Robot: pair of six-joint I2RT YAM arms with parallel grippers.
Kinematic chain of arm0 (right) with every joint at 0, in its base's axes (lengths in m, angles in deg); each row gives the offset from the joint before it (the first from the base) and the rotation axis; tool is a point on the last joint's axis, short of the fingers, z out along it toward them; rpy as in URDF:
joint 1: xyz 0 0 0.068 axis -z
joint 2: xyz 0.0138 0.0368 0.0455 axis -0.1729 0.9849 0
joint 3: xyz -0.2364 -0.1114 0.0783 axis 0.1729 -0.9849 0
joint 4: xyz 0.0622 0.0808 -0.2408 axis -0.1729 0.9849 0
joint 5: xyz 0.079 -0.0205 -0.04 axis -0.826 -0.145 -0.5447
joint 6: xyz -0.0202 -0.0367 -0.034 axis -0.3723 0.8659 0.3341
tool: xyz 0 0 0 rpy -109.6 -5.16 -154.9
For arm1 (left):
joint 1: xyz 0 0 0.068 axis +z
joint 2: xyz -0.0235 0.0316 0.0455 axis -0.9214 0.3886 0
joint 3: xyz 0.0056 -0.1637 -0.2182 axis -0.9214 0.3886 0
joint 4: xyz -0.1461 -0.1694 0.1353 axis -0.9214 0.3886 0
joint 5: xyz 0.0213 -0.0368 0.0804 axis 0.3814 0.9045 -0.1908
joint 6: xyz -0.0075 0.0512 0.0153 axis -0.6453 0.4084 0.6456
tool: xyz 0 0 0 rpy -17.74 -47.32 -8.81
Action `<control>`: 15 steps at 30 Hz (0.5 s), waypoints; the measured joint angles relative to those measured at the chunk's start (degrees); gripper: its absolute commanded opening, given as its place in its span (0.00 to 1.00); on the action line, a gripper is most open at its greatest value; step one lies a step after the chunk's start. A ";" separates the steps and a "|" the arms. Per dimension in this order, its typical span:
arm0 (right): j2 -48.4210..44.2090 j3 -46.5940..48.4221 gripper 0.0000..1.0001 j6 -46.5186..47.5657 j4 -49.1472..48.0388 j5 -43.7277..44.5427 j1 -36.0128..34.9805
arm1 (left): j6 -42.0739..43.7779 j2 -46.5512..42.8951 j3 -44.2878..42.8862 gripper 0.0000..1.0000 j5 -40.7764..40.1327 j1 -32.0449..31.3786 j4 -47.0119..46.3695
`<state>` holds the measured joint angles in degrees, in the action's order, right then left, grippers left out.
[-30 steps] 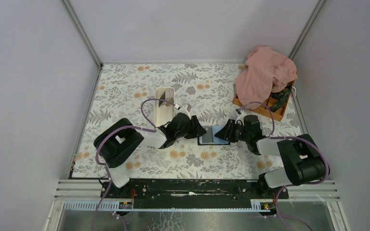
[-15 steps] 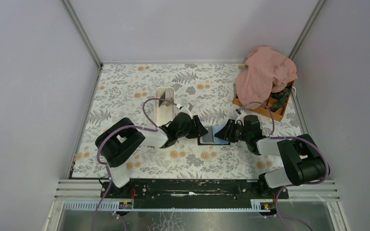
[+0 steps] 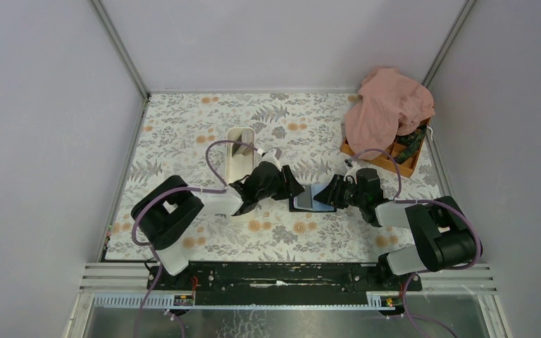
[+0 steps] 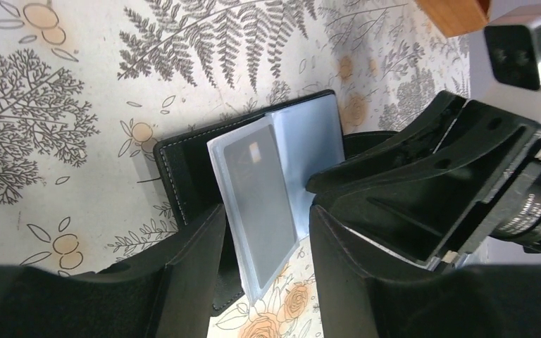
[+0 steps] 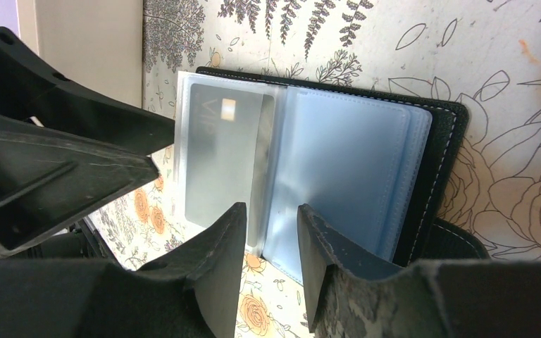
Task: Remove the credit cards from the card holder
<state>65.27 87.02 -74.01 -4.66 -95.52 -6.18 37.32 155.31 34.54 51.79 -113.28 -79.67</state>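
Two arms: both reach in low over the middle of the floral tablecloth (image 3: 183,127), wrists turned toward each other, one on each side of the card holder (image 3: 310,200).
Card holder: lies open and flat on the cloth between the two grippers, black cover with pale stitching underneath, clear sleeves (image 5: 338,169) facing up.
Sleeves: a stack of bluish see-through leaves lies on the half nearer the right arm. One leaf is raised off the other half and stands tilted.
Credit card: a grey card (image 5: 222,162) with a small gold chip sits inside the raised leaf, not yet out.
Left gripper (image 3: 294,190): at the holder's left edge, jaws standing apart. In the left wrist view the raised leaf runs down between its fingers (image 4: 190,267), its long edge against the inner side of one. Whether they press on it I cannot tell.
Right gripper (image 3: 324,196): over the holder's right half, jaws parted with a narrow gap. Its fingers (image 5: 215,274) straddle the near end of the sleeves' fold, gripping nothing that shows.
White tray (image 3: 238,169): oblong, on the cloth just beyond the left gripper. Something dark and flat stands inside, too small to name.
Orange box (image 3: 394,164): at the far right corner, well apart from the holder, mostly under a crumpled pink cloth (image 3: 387,105).
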 measured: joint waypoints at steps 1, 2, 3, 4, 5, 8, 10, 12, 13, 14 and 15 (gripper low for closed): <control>0.00 0.00 0.41 0.00 0.00 0.00 0.00 | 0.09 -0.48 0.00 0.55 -0.20 0.00 0.13; 0.00 0.00 0.41 0.00 0.02 -0.02 0.00 | 0.17 -0.90 0.00 0.55 -0.39 0.00 0.17; 0.00 0.00 0.41 -0.02 0.02 -0.02 0.00 | 0.20 -1.25 -0.02 0.55 -0.46 0.00 0.17; 0.00 0.00 0.41 -0.02 0.02 -0.02 0.00 | 0.20 -1.46 -0.02 0.55 -0.48 0.00 0.22; 0.00 0.00 0.41 -0.02 0.02 -0.02 0.00 | 0.20 -1.55 -0.04 0.55 -0.52 -0.07 0.22; 0.00 0.00 0.41 -0.02 0.02 -0.02 0.00 | 0.20 -1.57 -0.31 0.55 -0.57 -0.52 0.61; 0.00 0.00 0.41 0.00 0.02 0.00 0.00 | 0.20 -1.57 -0.83 0.55 -0.59 -0.98 1.14; 0.00 0.00 0.41 0.00 0.02 0.00 0.00 | 0.22 -1.57 -1.16 0.55 -0.59 -1.11 1.31; 0.00 0.00 0.41 0.00 0.02 0.00 0.00 | 0.28 -1.57 -1.25 0.55 -0.59 -1.18 1.38; 0.00 0.00 0.41 0.00 0.02 0.00 0.00 | 0.39 -1.57 -1.29 0.55 -0.59 -1.31 1.42; 0.00 0.00 0.41 0.00 0.02 0.00 0.00 | 0.42 -1.57 -1.31 0.55 -0.59 -1.38 1.53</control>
<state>65.27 87.02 -74.01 -4.64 -95.52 -6.18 37.73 153.73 33.23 51.20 -114.66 -78.14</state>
